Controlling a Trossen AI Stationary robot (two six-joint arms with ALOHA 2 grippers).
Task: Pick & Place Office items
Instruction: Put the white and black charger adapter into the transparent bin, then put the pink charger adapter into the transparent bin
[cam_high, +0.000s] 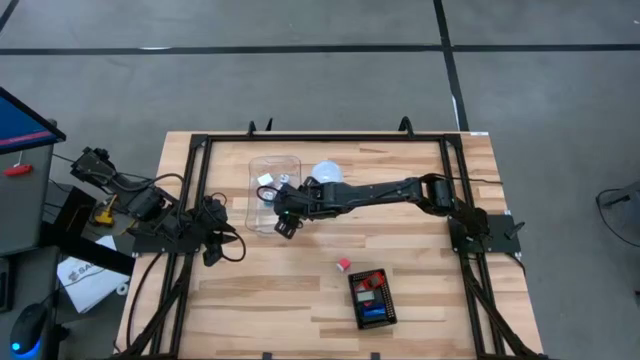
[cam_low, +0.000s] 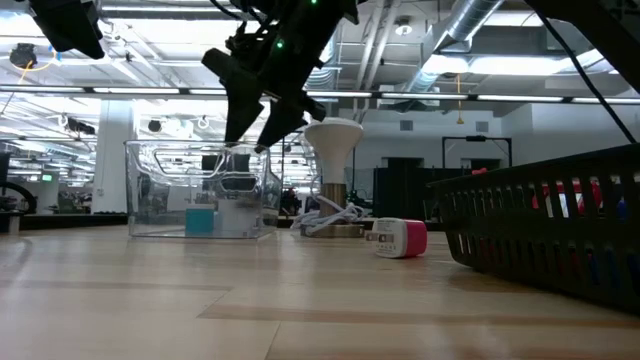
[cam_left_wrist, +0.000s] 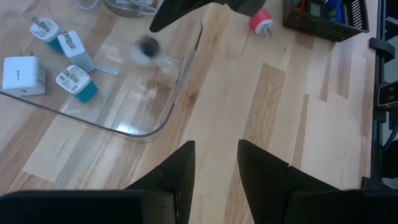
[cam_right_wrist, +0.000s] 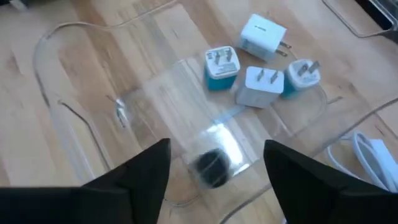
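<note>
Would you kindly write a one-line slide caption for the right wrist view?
Right gripper open above the clear plastic box, which holds four plug adapters, white and blue.

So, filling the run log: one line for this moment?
right gripper open above clear box | four chargers inside | left gripper open, idle

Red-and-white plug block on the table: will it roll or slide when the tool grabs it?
The small red-and-white plug block lies on its side on the smooth wooden table, so a nudge probably slides it. Its rounded body may rock, but the metal prongs likely stop a roll. It looks light and rigid, so the open right tool should pinch it without deforming.
</note>
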